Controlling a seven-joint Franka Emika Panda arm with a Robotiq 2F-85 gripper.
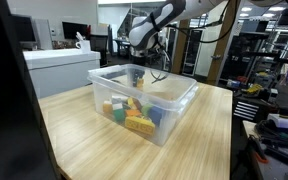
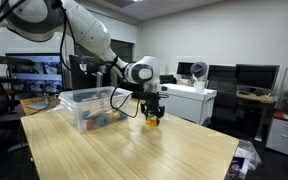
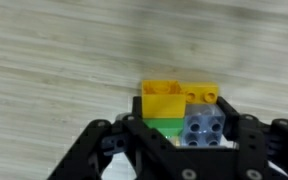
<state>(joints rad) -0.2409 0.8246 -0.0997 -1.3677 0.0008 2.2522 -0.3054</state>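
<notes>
My gripper (image 2: 151, 116) straddles a yellow, green and grey block cluster (image 3: 181, 111) down at the table (image 2: 134, 152), just beside the clear bin (image 2: 84, 95) of other blocks (image 1: 132, 112); the jaws grip it now.

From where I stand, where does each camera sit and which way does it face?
An exterior view: close at the table corner, facing the clear bin; arm behind it.
An exterior view: farther off, side-on; arm and gripper show, over toy blocks.
Wrist view: looks down at those blocks; only gripper fingers show.
Shared: bin, table and arm in both exterior views.
</notes>
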